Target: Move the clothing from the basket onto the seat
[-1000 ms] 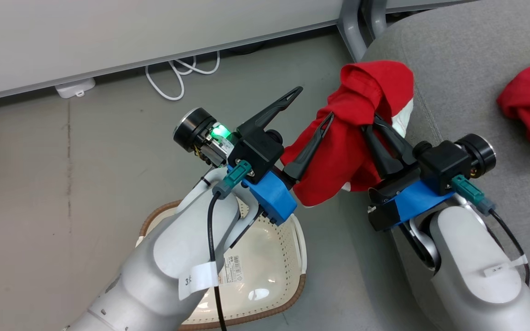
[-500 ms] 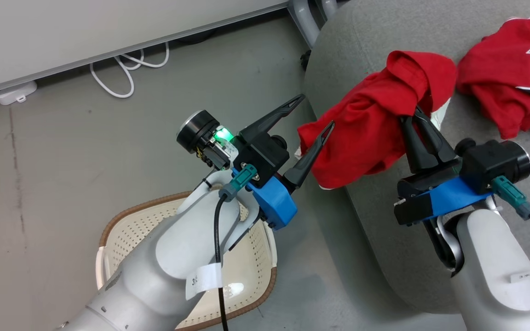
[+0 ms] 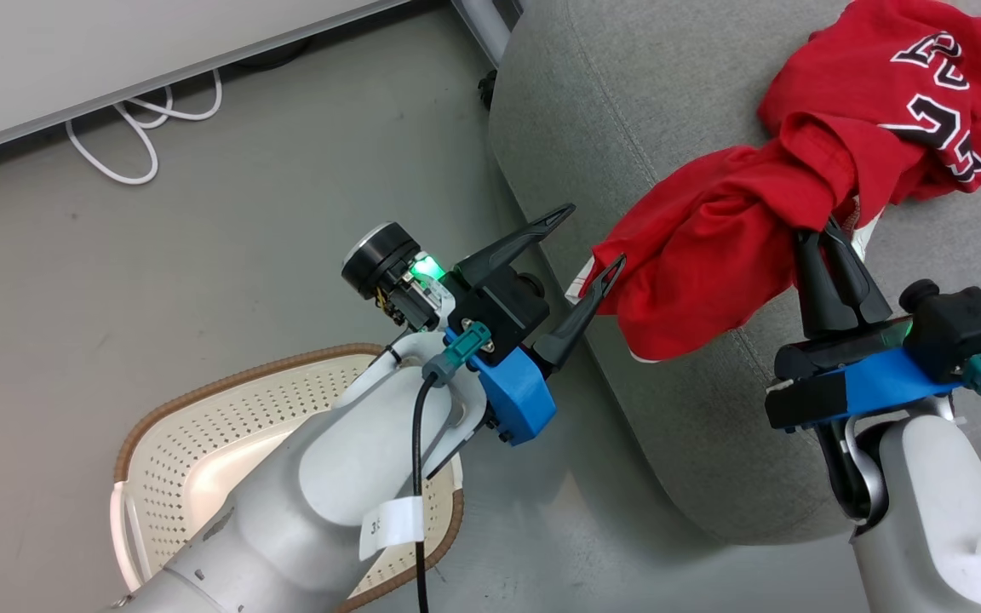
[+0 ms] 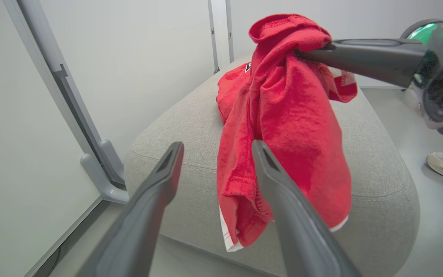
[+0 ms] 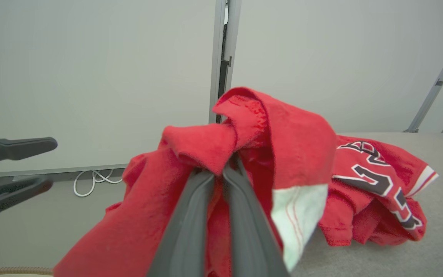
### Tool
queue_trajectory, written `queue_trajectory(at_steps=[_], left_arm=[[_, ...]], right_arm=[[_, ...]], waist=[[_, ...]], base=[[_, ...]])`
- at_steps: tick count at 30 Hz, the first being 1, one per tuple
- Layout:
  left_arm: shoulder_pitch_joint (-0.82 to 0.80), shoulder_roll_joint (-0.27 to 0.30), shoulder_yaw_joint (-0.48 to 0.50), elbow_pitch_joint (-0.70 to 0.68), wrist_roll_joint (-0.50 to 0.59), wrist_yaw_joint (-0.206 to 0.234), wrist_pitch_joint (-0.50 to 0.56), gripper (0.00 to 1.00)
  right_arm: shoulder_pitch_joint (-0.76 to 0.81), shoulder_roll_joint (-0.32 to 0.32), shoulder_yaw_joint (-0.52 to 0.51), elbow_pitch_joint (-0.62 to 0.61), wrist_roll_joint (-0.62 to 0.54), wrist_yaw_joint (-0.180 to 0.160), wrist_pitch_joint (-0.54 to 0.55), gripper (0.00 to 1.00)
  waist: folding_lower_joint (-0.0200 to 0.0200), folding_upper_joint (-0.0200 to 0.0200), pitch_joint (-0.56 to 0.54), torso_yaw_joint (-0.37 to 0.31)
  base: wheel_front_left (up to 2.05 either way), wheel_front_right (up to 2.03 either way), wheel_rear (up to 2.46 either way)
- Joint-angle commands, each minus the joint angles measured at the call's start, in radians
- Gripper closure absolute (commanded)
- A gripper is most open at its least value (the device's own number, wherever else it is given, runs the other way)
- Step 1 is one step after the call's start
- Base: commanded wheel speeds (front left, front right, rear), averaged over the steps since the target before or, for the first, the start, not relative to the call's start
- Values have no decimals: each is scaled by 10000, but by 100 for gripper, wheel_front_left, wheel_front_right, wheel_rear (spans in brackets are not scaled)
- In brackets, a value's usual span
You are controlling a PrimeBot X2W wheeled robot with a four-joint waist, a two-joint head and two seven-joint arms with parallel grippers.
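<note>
Over the seat [image 3: 627,128] edge, clothing [image 3: 712,264] hangs pinched by right pincer [image 3: 820,232]; left pincer [image 3: 596,232] spread.

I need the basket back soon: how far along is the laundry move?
Done: the jersey lies on the seat; the basket looks bare where visible. In hand: the right tool is shut on a red garment hanging at the seat's edge; left tool open. Left: lay it down.

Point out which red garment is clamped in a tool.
The plain red fabric garment with white trim, pinched by the right tool; the red numbered jersey lies ungripped on the grey upholstered seat.
</note>
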Motion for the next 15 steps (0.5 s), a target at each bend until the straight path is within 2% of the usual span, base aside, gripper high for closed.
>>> queue_trajectory(at_steps=[1,15], left_arm=[[-156,65,-11,32,-52,-7,-26,0],[-164,19,-159,-66,-137,-8,-26,0]], right_arm=[[190,66,-64,-62,21,1,-37,100],[563,179,-412,-229,76,1,-37,100]], waist=[[0,0,31,-108],[0,0,22,-200]], base=[[0,0,0],[0,0,0]])
